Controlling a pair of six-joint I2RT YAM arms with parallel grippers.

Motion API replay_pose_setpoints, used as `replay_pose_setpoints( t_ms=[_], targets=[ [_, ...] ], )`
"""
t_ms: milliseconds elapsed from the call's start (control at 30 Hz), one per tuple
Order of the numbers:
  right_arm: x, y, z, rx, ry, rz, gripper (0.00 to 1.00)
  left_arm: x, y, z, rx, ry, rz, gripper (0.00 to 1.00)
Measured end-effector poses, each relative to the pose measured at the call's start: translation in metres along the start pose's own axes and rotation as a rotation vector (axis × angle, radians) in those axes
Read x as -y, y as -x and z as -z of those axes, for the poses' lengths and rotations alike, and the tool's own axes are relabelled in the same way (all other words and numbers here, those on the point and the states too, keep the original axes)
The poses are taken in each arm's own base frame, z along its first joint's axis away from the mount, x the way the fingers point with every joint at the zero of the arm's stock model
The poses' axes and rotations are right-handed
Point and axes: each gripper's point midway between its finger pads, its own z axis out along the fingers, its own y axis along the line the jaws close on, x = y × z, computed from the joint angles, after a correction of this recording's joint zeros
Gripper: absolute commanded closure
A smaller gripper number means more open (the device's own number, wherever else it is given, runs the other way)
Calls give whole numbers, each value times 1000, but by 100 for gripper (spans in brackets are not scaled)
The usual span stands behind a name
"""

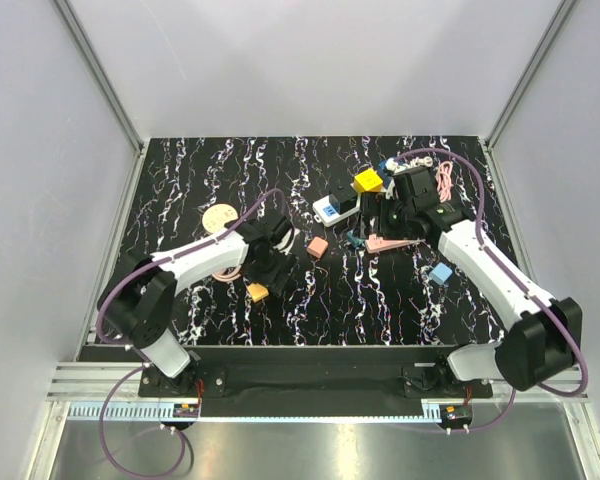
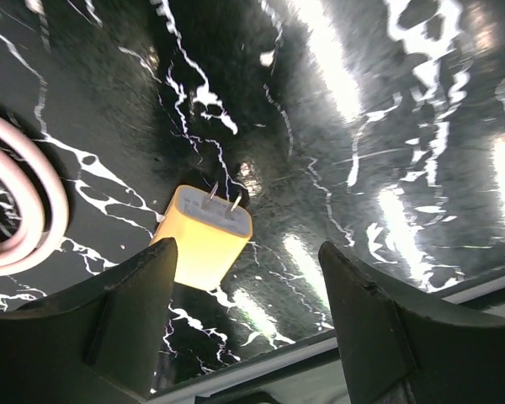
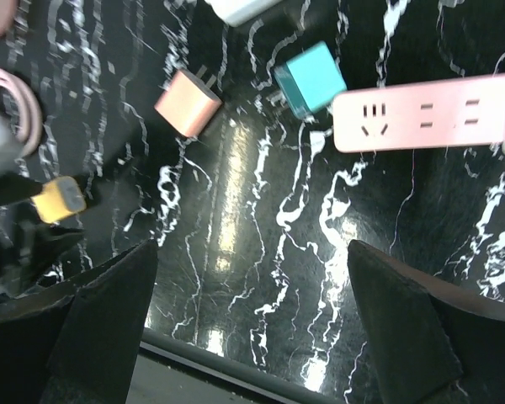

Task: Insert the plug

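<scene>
An orange plug (image 2: 204, 241) with two metal prongs lies on the black marbled table, just in front of my left gripper's left finger (image 2: 126, 311). It shows in the top view (image 1: 258, 292) too. My left gripper (image 2: 248, 311) is open and empty, low over the table (image 1: 270, 262). A pink power strip (image 3: 429, 114) lies flat, sockets up, also seen in the top view (image 1: 390, 242). My right gripper (image 3: 252, 311) is open and empty, hovering near the strip (image 1: 385, 215).
A pink plug (image 3: 188, 103) and a teal plug (image 3: 310, 77) lie left of the strip. A white-blue adapter (image 1: 330, 207), yellow cube (image 1: 367, 181), light blue block (image 1: 440, 272), pink cable coil (image 1: 445, 180) and wooden disc (image 1: 218, 217) are scattered. A pink cable (image 2: 25, 210) lies left of the orange plug.
</scene>
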Motion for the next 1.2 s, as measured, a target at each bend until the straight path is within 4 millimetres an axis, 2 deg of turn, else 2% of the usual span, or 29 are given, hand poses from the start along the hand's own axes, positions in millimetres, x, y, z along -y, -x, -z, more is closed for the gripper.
replay_pose_setpoints(
  t_ms=[167, 333, 467, 500, 533, 667, 767, 833, 933, 1067, 1200],
  targets=[
    [-10, 13, 17, 70, 49, 19, 0, -8, -3, -13, -45, 44, -19, 28],
    [-10, 11, 18, 84, 59, 28, 0, -14, -17, -32, -135, 72, -23, 32],
    [-8, 4, 14, 65, 58, 31, 0, -14, -15, -32, -137, 75, -18, 52],
    [-8, 2, 13, 62, 59, 31, 0, -13, -16, -32, -138, 75, -19, 72],
    [-8, 2, 13, 61, 59, 33, 0, -13, -16, -32, -139, 75, -16, 79],
    [-9, 2, 13, 64, 70, 38, 0, -10, -17, -29, -144, 67, 21, 97],
    [-10, 1, 10, 78, 86, 38, 0, 1, -9, -21, -117, 15, 96, 100],
    [-13, -2, 8, 102, 111, 34, 0, 15, 7, -8, -63, -68, 182, 100],
    [-24, -12, 7, 146, 162, 46, 0, 39, 48, 20, 68, -258, 363, 100],
    [-56, -14, 14, 244, 257, 97, 0, 65, 106, 66, 246, -538, 604, 100],
    [-83, -3, 30, 380, 337, 140, 2, 89, 139, 105, 331, -820, 808, 100]
  ],
)
